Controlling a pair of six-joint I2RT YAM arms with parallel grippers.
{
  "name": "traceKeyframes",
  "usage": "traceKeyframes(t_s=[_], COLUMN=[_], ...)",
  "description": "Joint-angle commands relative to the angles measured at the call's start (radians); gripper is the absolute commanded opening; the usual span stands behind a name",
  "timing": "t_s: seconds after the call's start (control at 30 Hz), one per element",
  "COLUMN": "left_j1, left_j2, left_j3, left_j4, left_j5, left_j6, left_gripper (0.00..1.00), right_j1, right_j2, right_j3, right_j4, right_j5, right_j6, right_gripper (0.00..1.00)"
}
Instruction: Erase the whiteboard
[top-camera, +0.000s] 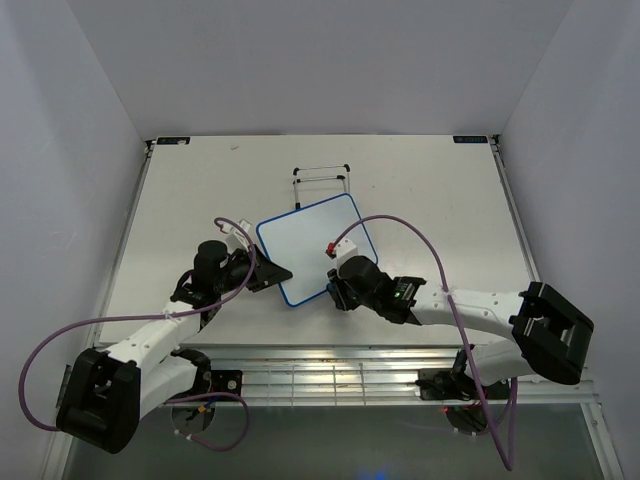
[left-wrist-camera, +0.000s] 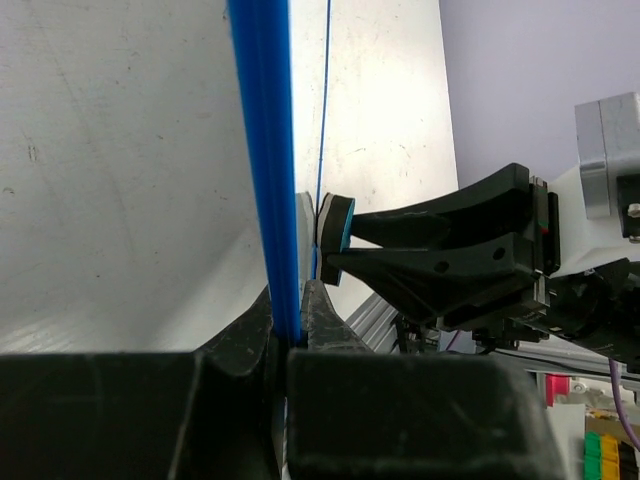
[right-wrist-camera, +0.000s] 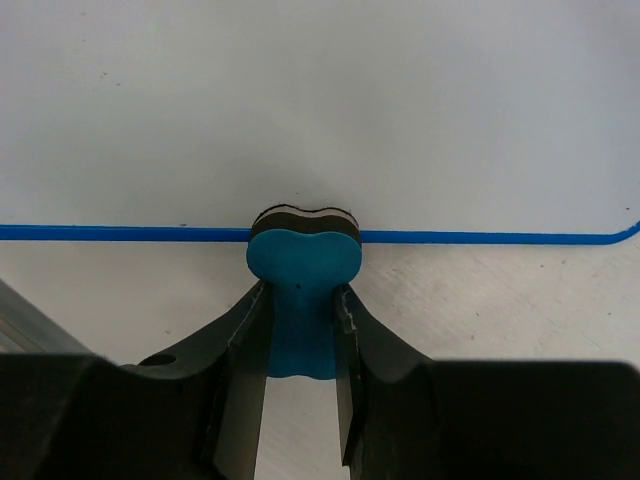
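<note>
The whiteboard lies tilted mid-table, its white face blank inside a thin blue frame. My left gripper is shut on its near left edge. In the left wrist view the blue frame runs up edge-on between the pinched jaws of my left gripper. My right gripper is shut on the blue bone-shaped eraser. The eraser's dark felt end touches the board's near blue edge. The eraser and right gripper also show in the left wrist view. The board face shows no writing.
A thin black wire stand sits just behind the board's far edge. The white table has side rails, and a metal frame runs along the near edge. Purple cables loop off both arms.
</note>
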Motion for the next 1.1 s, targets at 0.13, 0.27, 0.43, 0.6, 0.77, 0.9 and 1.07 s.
traceKeyframes(t_s=[0.13,0.27,0.43,0.6,0.77,0.9,1.07], left_j1=[-0.04,-0.052,-0.061,-0.072,-0.075,-0.075,-0.075], left_j2=[0.023,0.024,0.026,0.03,0.032,0.035,0.031], left_j3=[0.034,0.034,0.045,0.058,0.065,0.063,0.062], left_j4=[-0.041,-0.041,-0.041,-0.039,-0.041,-0.042,-0.051], left_j5=[0.07,0.065,0.053,0.045,0.036,0.034,0.043], left_j6=[0.014,0.028,0.048,0.063,0.063,0.065,0.071], left_gripper=[0.0,0.0,0.0,0.0,0.0,0.0,0.0], right_j1=[-0.017,0.001,0.066,0.109,0.127,0.093,-0.066], right_j2=[0.037,0.048,0.051,0.05,0.062,0.062,0.048], right_j3=[0.084,0.11,0.138,0.16,0.178,0.135,0.078], right_j4=[-0.128,-0.105,-0.113,-0.114,-0.143,-0.145,-0.143], right_j5=[0.059,-0.044,-0.09,-0.113,-0.104,-0.047,-0.047], right_j6=[-0.058,-0.093,-0.092,-0.083,-0.072,-0.063,-0.072], right_gripper=[0.08,0.08,0.08,0.08,0.08,0.08,0.08])
